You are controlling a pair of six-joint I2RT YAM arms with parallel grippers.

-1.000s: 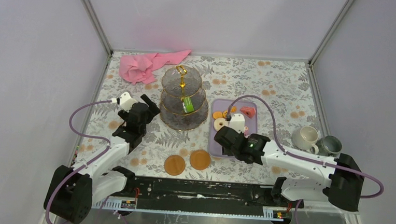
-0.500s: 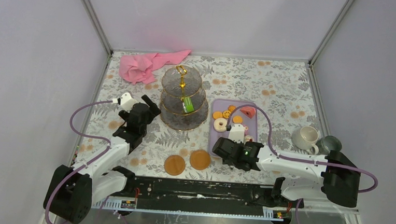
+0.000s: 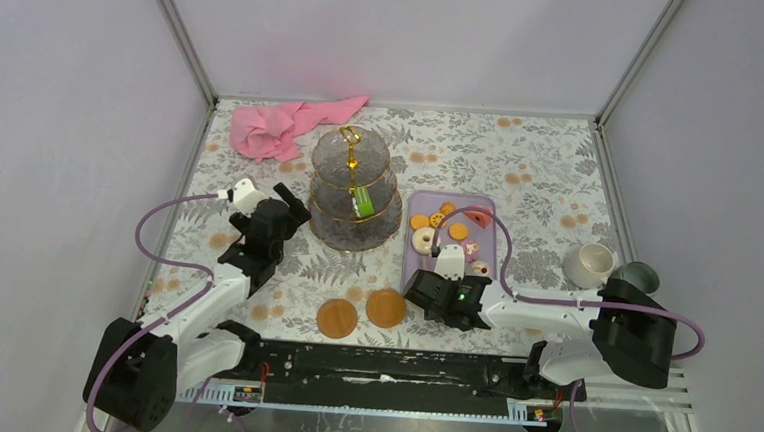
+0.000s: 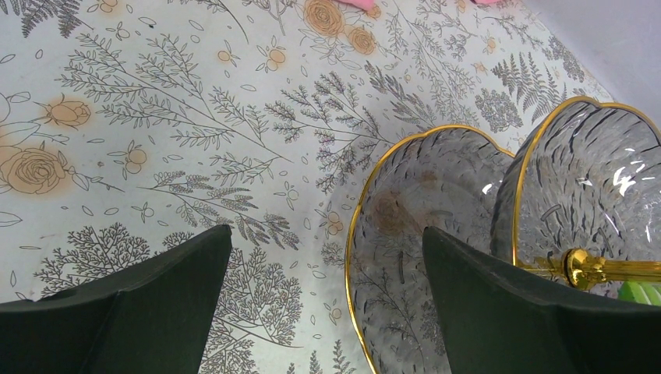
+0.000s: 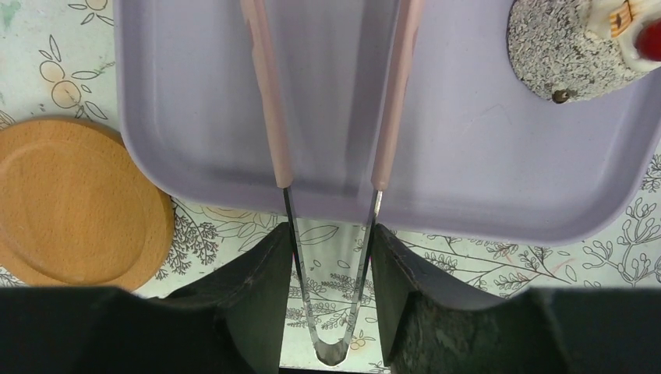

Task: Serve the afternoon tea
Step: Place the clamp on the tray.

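The three-tier glass stand (image 3: 356,199) with its gold stem (image 4: 608,269) carries a green cake (image 3: 361,201) on a middle tier. My left gripper (image 3: 293,209) hangs open just left of the bottom tier (image 4: 421,218), with nothing between its fingers. Orange biscuits (image 3: 420,221), a doughnut (image 3: 424,240) and a cupcake (image 5: 561,54) lie in the lilac tray (image 5: 483,156). At the tray's near edge my right gripper (image 5: 331,234) is easing open around the metal end of the pink tongs (image 5: 269,117), which reach into the tray. The cream mug (image 3: 588,263) and grey-green mug (image 3: 639,276) stand at the right.
Two round wooden coasters (image 3: 337,317) (image 3: 386,307) lie near the front edge, one just left of the tray's near corner (image 5: 70,202). A pink cloth (image 3: 283,125) is crumpled at the back left. Walls close in the table on three sides.
My right arm has drawn back toward the tray's near edge with the tongs, uncovering more of the pastries. The left arm has not moved.
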